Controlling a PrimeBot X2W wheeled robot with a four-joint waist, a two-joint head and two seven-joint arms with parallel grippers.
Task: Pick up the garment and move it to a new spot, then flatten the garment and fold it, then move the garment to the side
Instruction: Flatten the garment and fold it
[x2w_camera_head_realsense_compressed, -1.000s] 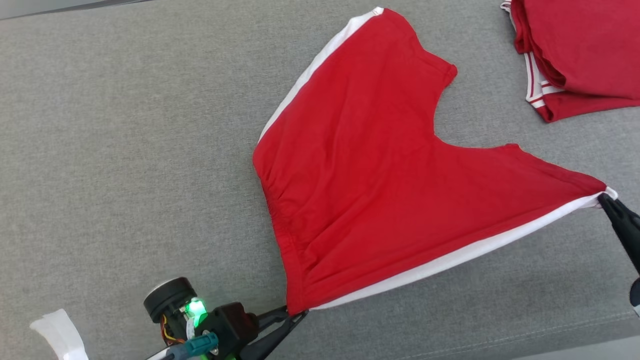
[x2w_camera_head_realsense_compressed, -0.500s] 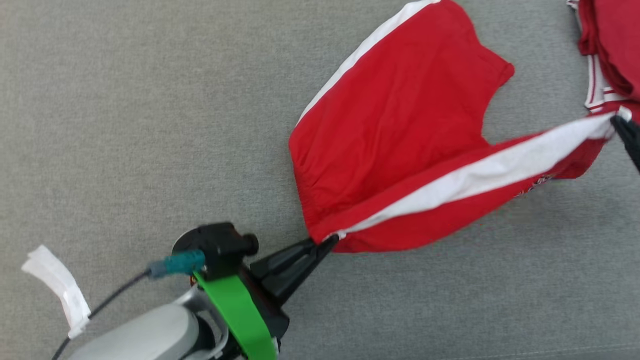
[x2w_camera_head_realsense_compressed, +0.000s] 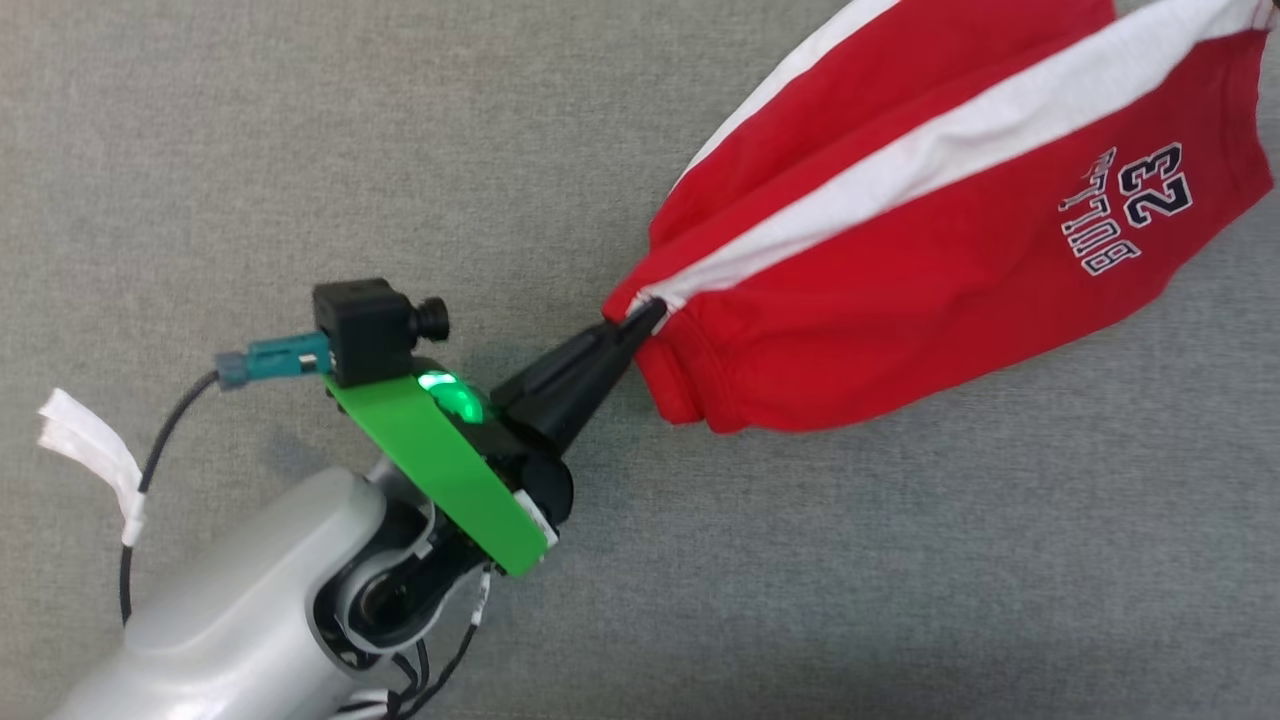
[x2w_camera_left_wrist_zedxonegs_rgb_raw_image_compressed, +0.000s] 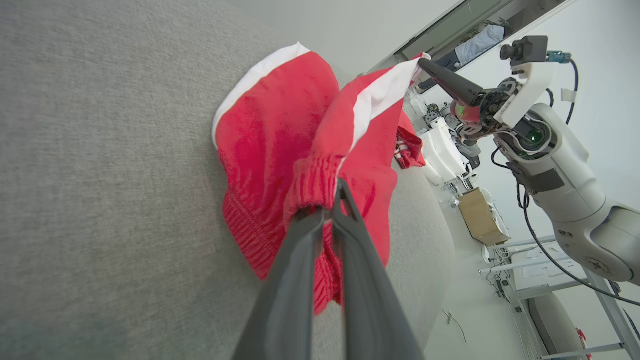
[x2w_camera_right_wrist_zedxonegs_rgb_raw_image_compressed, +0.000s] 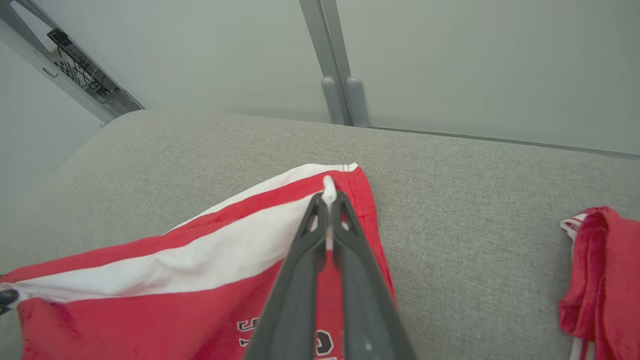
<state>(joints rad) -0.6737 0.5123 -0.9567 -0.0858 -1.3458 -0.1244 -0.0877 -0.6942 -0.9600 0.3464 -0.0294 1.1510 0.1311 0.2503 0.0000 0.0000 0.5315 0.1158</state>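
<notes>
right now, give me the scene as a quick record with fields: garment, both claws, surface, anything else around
garment: red shorts with white side stripes, number 23 print facing up
left claw: shut on the shorts at the waistband end of a white stripe
right claw: shut on the shorts at the hem end of that stripe
garment state: held edge raised, far leg lying on the cushion
surface: grey cushion
nearby: another red garment, folded, apart from the shorts
</notes>
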